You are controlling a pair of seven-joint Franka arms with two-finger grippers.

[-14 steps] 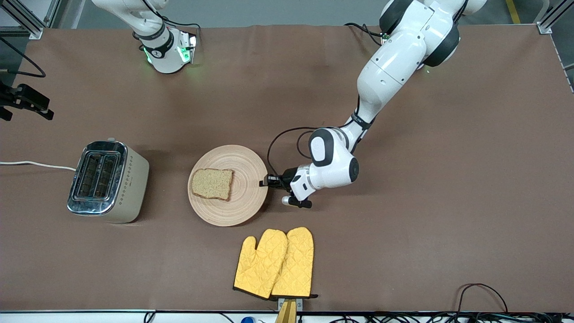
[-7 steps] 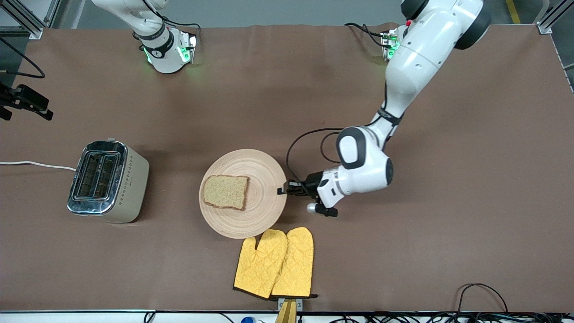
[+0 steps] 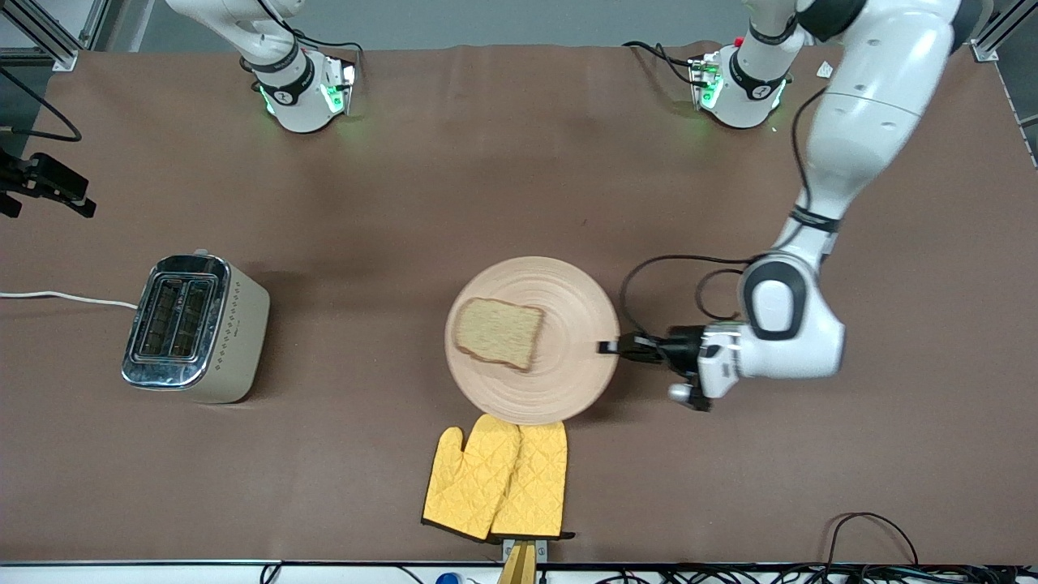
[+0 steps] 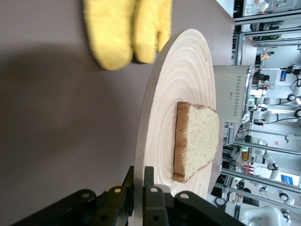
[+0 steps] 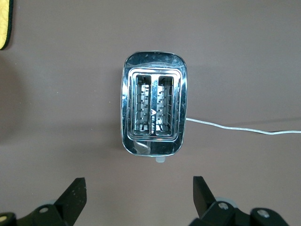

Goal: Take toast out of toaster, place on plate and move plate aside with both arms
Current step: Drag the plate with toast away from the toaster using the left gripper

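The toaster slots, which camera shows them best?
The right wrist view: it looks straight down into the toaster, showing both slots and their wire guides. The front view shows the toaster smaller and at an angle. The left wrist view catches only its side past the plate.

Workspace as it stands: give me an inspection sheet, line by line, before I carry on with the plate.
Surface: brown table cover.
Job's things: toast lies on the plate; plate edge overlaps the oven mitts.
Clutter: yellow oven mitts nearer the front camera than the plate; toaster toward the right arm's end, slots empty.
Grippers: left gripper shut on the plate's rim; right gripper open above the toaster, waiting.
Cables: white toaster cord; black cable at the table edge.
Surroundings: green lights at both arm bases.
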